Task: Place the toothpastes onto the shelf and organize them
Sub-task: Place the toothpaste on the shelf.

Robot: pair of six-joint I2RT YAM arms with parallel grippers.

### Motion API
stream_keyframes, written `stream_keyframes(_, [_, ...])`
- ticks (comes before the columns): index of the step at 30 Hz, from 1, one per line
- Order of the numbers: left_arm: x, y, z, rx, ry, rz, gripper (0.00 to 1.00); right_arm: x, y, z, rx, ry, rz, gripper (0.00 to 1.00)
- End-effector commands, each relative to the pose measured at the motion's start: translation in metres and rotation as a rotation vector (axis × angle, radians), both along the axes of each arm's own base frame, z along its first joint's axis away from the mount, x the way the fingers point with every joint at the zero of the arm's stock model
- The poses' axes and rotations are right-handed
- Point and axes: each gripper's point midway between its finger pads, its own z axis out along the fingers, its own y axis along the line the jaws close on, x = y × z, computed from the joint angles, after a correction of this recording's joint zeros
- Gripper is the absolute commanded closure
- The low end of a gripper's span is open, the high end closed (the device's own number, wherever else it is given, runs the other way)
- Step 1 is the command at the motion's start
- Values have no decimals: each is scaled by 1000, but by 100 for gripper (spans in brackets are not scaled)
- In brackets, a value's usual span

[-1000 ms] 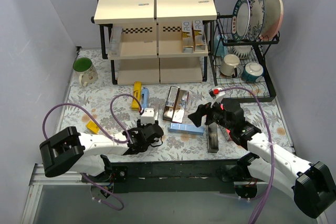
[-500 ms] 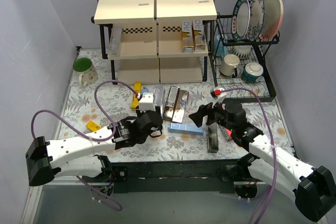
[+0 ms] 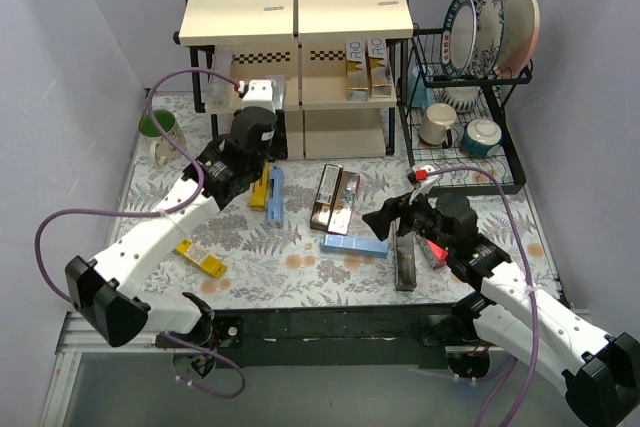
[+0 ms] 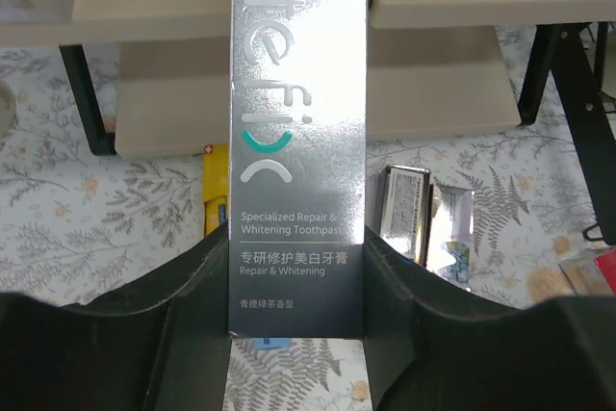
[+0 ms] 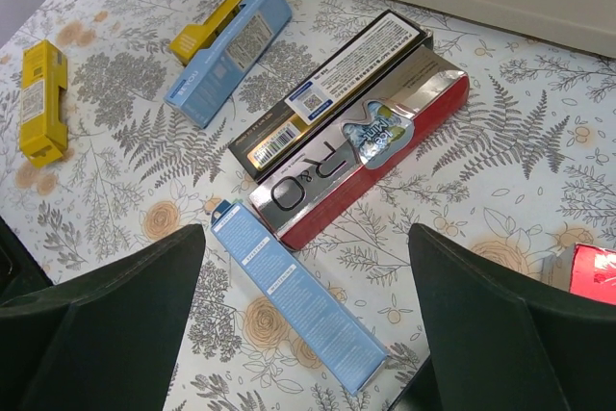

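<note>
My left gripper [image 4: 296, 247] is shut on the lower end of a silver-grey toothpaste carton [image 4: 296, 93], which points up in front of the shelf [image 3: 295, 2] at its middle board. Two gold-white toothpastes [image 3: 365, 67] stand on that middle board at the right. On the table lie a yellow carton [image 5: 231, 7], a blue one [image 5: 229, 55], a black one [image 5: 332, 89], a silver-and-red one [image 5: 361, 166] and a light blue one [image 5: 294, 305]. My right gripper [image 5: 306, 238] hangs open well above the light blue carton, holding nothing.
A black wire dish rack [image 3: 505, 172] with plates [image 3: 490, 27] and mugs [image 3: 437, 124] stands right of the shelf. A green mug [image 3: 160, 132] sits at the left. Another yellow carton [image 3: 198, 257], a dark grey carton [image 3: 404, 262] and a red carton [image 5: 592, 276] lie near the front.
My left arm has swung from the near table up to the shelf front, carrying the silver-grey carton. The right arm has barely moved and stays open.
</note>
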Motion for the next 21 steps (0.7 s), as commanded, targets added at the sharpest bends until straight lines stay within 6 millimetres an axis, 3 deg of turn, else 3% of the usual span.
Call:
stream_keyframes(1, [39,11,36,53,-85,-23,87,3,-4,25,15,-77,-16,5])
stream_keyframes(3, [57,23,49,43,-110,11,87,3,-4,24,15,-76,-19,5])
stream_keyframes(11, [114,53,43,55,-118,63,85,0,-8,21,20,-83,-27,5])
stream_keyframes(21, [146,63,37,72,-160,56,84,-2,-9,14,23,-78,-30,5])
